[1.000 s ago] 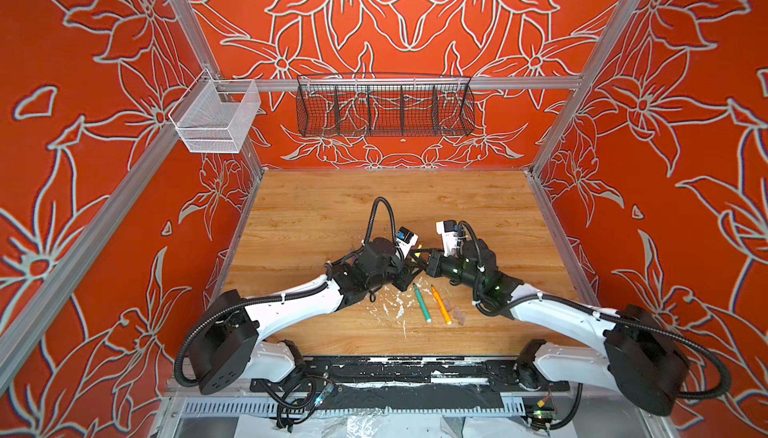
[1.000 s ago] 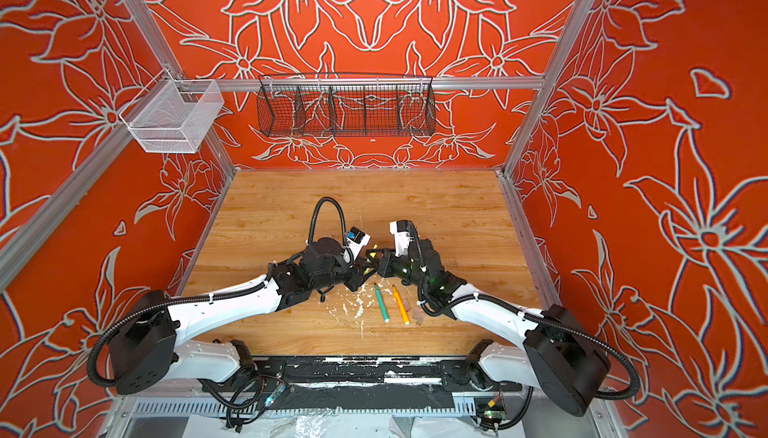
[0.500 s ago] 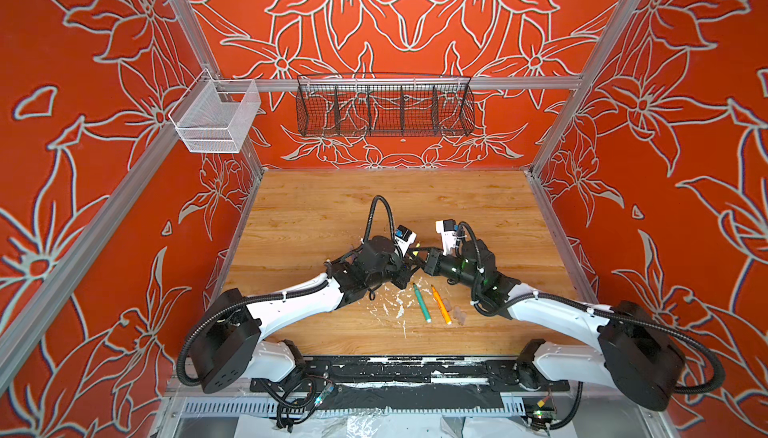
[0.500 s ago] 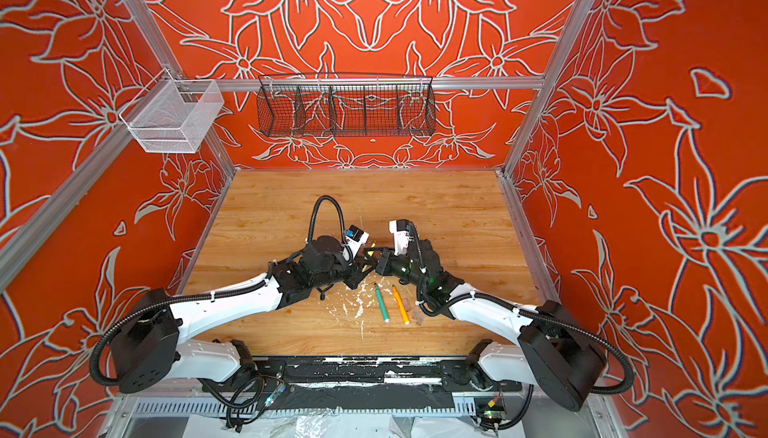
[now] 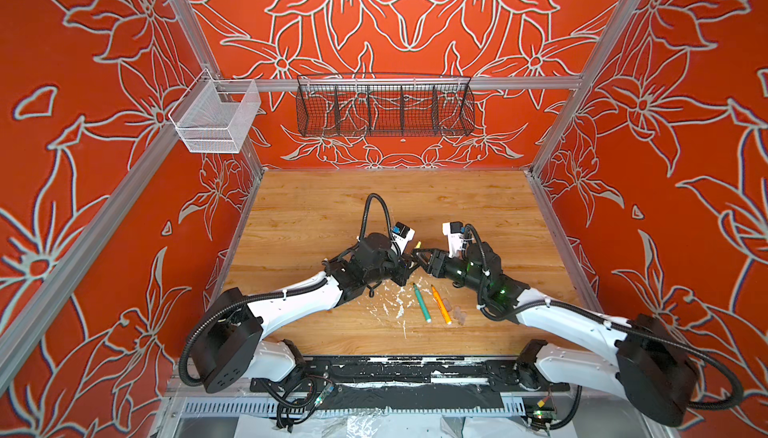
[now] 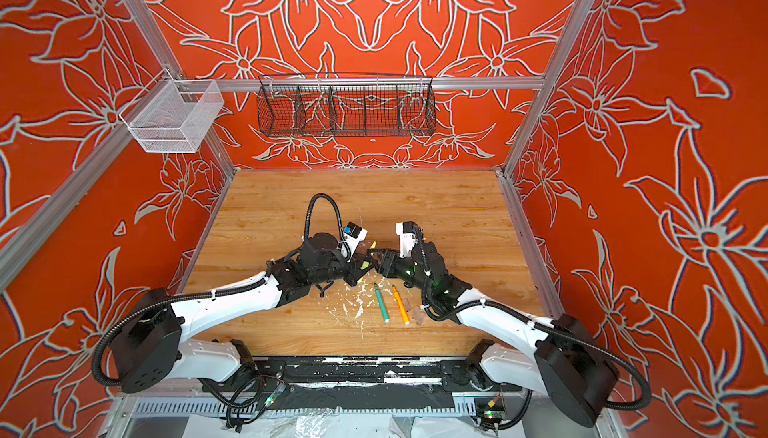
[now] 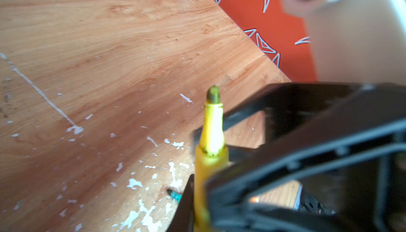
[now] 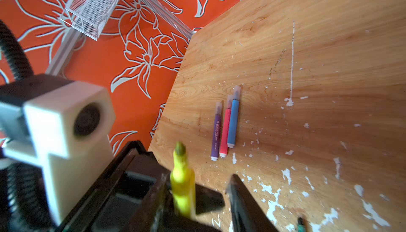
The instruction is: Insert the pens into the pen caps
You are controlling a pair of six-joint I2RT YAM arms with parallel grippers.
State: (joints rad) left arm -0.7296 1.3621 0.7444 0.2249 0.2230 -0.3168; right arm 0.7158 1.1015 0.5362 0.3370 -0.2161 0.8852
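Overhead, in both top views, the left gripper [image 5: 409, 268] is clamped on the yellow pen [image 5: 417, 244], tip raised for capping. It meets the right gripper [image 5: 416, 257] over the table [image 5: 332, 207]. The green pen [image 5: 422, 303], orange pen [image 5: 441, 305] and loose caps [image 5: 457, 314] wait nearby. The left wrist view shows the yellow tip bare. In the right wrist view the right jaws stand apart, with that pen between them. The purple pen [image 8: 216, 132], pink pen [image 8: 225, 129] and blue pen [image 8: 233, 121] lie capped. The purple pen's print is unreadable.

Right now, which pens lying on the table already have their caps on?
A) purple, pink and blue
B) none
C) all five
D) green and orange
A: in the right wrist view the purple pen, pink pen and blue pen lie side by side with pale caps over their tips; the green pen and orange pen show bare tips.
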